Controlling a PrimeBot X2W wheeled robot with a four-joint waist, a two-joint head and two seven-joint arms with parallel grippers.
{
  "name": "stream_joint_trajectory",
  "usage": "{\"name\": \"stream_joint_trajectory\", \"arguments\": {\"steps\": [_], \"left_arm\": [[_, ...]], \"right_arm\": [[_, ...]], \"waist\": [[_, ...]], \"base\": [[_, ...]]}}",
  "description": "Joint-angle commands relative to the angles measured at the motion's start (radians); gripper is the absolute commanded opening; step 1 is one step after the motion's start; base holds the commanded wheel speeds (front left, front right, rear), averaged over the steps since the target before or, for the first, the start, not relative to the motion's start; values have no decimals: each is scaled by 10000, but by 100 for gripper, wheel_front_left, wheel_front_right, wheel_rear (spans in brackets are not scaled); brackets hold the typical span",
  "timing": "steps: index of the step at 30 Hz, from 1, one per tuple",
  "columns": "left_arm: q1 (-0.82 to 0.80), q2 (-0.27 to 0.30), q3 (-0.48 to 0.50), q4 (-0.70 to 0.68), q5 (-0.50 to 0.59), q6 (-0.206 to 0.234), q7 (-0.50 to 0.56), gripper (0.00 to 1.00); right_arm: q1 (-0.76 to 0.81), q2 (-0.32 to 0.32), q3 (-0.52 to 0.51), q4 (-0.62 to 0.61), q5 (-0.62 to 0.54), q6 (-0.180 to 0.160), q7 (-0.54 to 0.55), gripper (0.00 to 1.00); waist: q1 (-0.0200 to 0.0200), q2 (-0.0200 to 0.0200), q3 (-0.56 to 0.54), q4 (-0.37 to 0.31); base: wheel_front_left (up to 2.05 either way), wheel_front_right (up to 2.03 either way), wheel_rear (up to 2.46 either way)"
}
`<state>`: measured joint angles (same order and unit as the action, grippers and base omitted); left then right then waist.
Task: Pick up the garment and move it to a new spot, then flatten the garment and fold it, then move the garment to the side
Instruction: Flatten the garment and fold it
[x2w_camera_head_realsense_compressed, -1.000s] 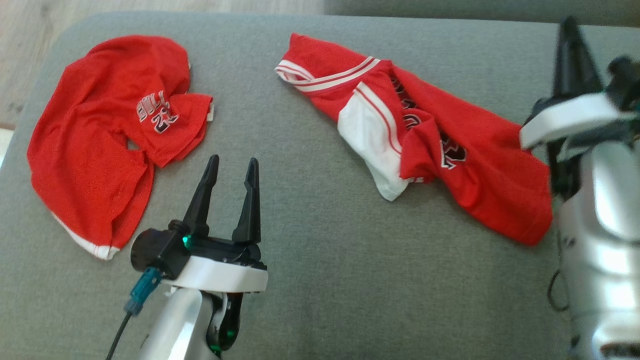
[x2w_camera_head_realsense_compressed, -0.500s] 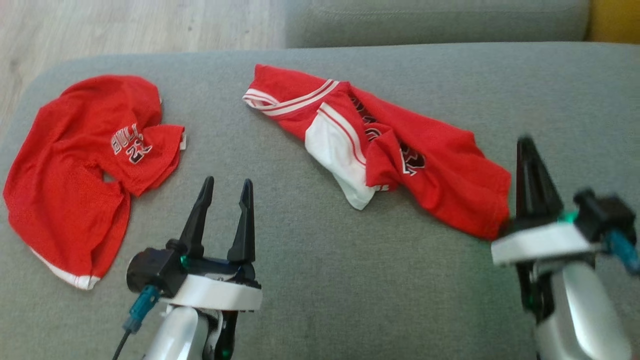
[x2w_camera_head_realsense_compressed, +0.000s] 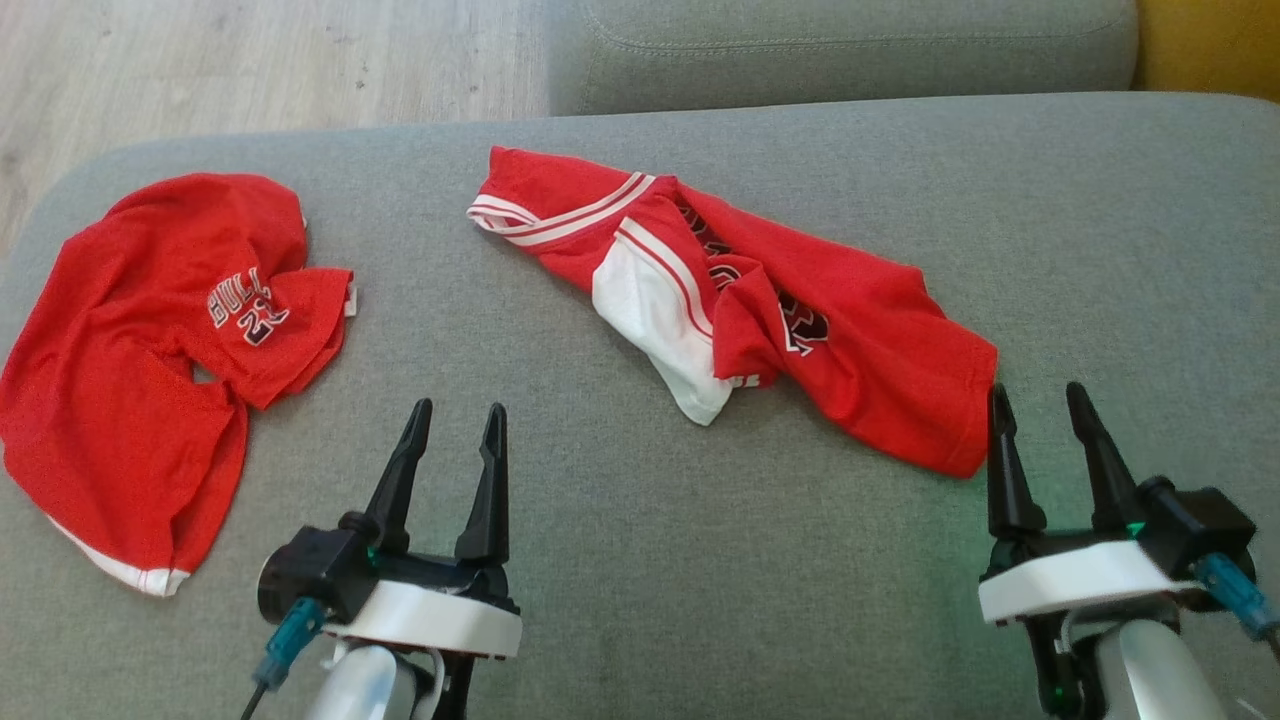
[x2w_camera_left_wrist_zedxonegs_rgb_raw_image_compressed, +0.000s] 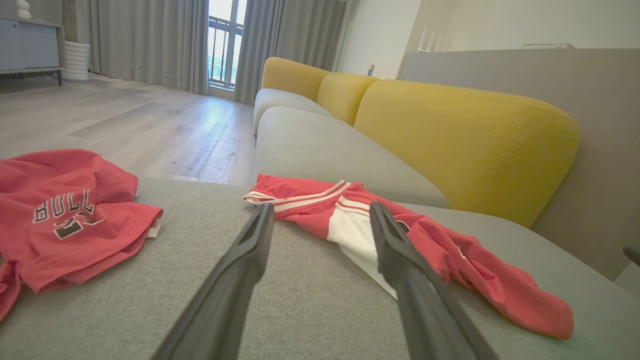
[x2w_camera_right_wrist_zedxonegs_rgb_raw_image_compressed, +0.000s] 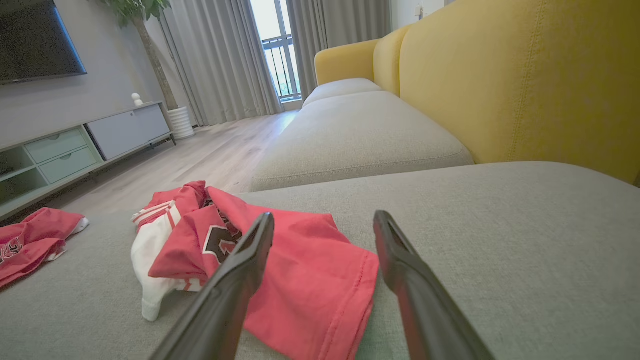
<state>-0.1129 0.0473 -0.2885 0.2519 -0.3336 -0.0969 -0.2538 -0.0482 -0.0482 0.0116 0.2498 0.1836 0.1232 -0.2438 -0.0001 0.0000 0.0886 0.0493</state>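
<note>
Red-and-white garment (x2w_camera_head_realsense_compressed: 830, 340) lies crumpled on the grey sofa cushion (x2w_camera_head_realsense_compressed: 700, 560), its long axis running from far left to near right, where the hem ends just beside your right gripper (x2w_camera_head_realsense_compressed: 1035, 392). Both pairs of fingers stand apart, holding nothing. Your left gripper (x2w_camera_head_realsense_compressed: 458, 407) sits nearer you than the striped end, so the right arm is probably closer for flattening.

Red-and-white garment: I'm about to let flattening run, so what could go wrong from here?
1. The red-and-white garment lies bunched with layers folded over, so a pinch may catch several layers and fail to spread it.
2. The other red garment lies near the open left gripper and could be grabbed by mistake.
</note>
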Motion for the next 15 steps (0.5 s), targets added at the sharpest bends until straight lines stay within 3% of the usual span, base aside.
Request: {"name": "stream_joint_trajectory", "arguments": {"steps": [1,9,15], "left_arm": [[-257,30,327,-322,65,-22,-80,100],[-482,30,155,-415,40,-35,-80,100],[-782,30,45,-443,-14,-35,-80,100]], "right_arm": [[-413,-21,242,-379,8,75,-140,100],[-1177,-21,-117,-275,-489,75,148,100],[-2733,-21,-333,608,-768,75,1917,100]], "waist": [[1,0,14,14],[1,0,450,237],[1,0,1009,530]], "base": [[0,0,0],[0,0,0],[0,0,0]]}}
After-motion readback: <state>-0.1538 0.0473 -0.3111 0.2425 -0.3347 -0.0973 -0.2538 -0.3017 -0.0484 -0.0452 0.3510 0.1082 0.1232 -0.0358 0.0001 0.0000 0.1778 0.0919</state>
